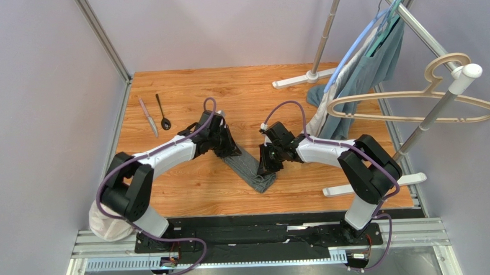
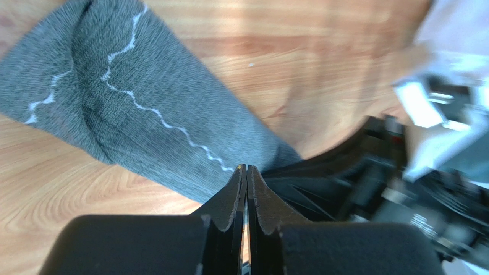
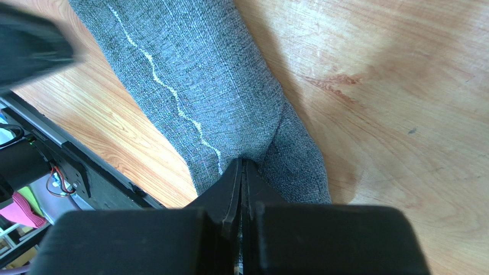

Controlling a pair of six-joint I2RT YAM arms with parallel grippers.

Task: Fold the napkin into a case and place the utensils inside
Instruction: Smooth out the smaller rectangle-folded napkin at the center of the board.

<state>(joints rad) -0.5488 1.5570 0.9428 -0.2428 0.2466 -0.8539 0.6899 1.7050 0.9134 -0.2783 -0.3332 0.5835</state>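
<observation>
The napkin (image 1: 252, 173) lies folded as a narrow dark grey strip, slanting across the middle of the wooden table. My left gripper (image 1: 230, 152) sits at its far upper end. In the left wrist view this gripper (image 2: 247, 168) is shut, its tips above the napkin, and no cloth shows between them. My right gripper (image 1: 263, 168) is at the strip's right side. In the right wrist view it (image 3: 243, 161) is shut on a puckered fold of the napkin (image 3: 189, 74). The utensils, a silver knife (image 1: 148, 117) and a black spoon (image 1: 163, 112), lie side by side at the far left.
A clothes rack's white foot (image 1: 301, 80) and a teal-grey garment (image 1: 376, 61) stand at the back right, with a beige hanger (image 1: 415, 97) over the right edge. Another white foot (image 1: 376, 184) lies near the right arm. A white bundle (image 1: 104, 223) sits by the left base.
</observation>
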